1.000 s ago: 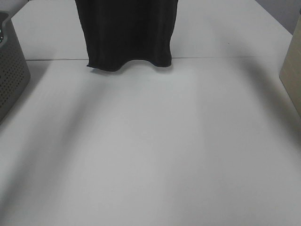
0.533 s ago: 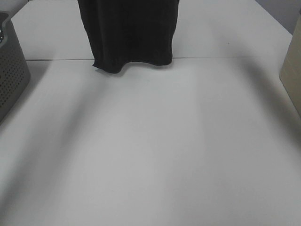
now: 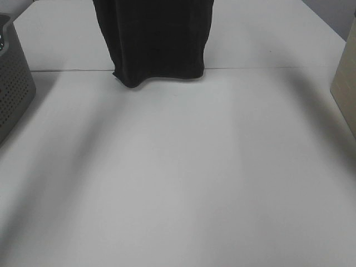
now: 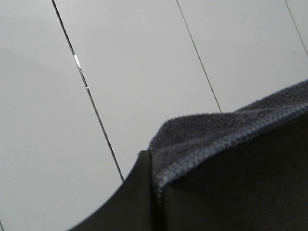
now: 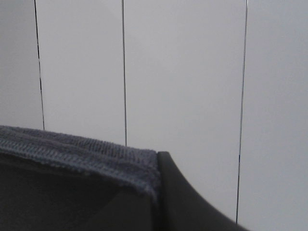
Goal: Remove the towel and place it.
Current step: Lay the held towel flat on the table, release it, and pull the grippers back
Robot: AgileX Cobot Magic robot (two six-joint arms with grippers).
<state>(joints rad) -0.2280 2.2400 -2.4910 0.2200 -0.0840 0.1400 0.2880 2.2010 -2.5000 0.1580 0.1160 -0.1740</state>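
The dark charcoal towel (image 3: 158,39) hangs upright at the far middle of the high view, and its top runs out of the frame. Its lower hem sits at or just above the white table (image 3: 178,178), near the seam line. Neither gripper shows in the high view. In the left wrist view my left gripper (image 4: 154,180) is closed on the towel's hemmed edge (image 4: 226,139). In the right wrist view my right gripper (image 5: 156,190) is closed on another stretch of hem (image 5: 77,154). Only one dark finger (image 5: 192,202) shows in each wrist view.
A grey perforated basket (image 3: 14,83) stands at the table's left edge. A beige box (image 3: 346,83) stands at the right edge. A seam (image 3: 267,68) crosses the table behind the towel's hem. White wall panels fill the wrist views.
The towel's lower left corner has drifted right, so the hanging cloth looks narrower. The hem has dropped slightly and flattened.
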